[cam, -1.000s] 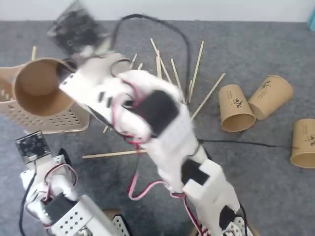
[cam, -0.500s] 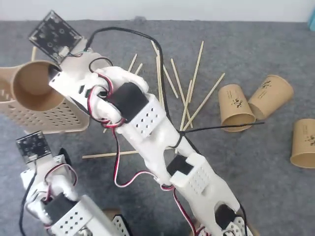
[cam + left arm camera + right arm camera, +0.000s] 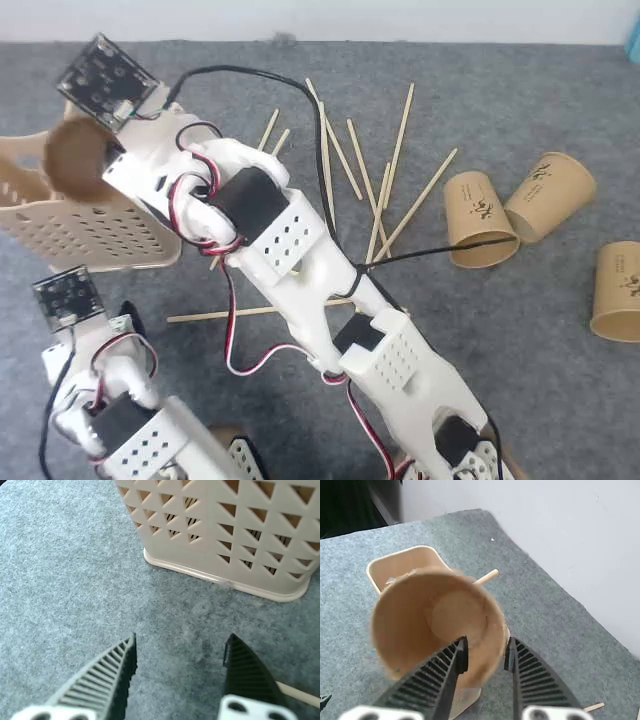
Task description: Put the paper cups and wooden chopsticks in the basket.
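Far left, the basket [image 3: 60,225] sits on the grey carpet [image 3: 520,100], and right over it falls a paper cup [image 3: 437,625]. The right gripper [image 3: 486,650] has just let go of its rim. The cup is tipped steeply, mouth up and back toward the wrist, base aimed down at the basket, so its long axis runs nearly upright; this one is already dropping into the basket. What already lies inside is hidden behind the cup. Just below, the left gripper [image 3: 181,642] hovers low over the carpet beside the basket's base, jaws spread wide, nothing in them. In the middle, the wooden chopsticks [image 3: 350,160] are fanned out loose, most with their long axes running away from the arms, and one stray chopstick [image 3: 240,313] lies crosswise near the left gripper — none collected that I can see. Over on the right, three cups lie on their sides: a touching pair [image 3: 510,210] and a lone cup [image 3: 617,292] at the edge. By my reckoning the job is barely begun.
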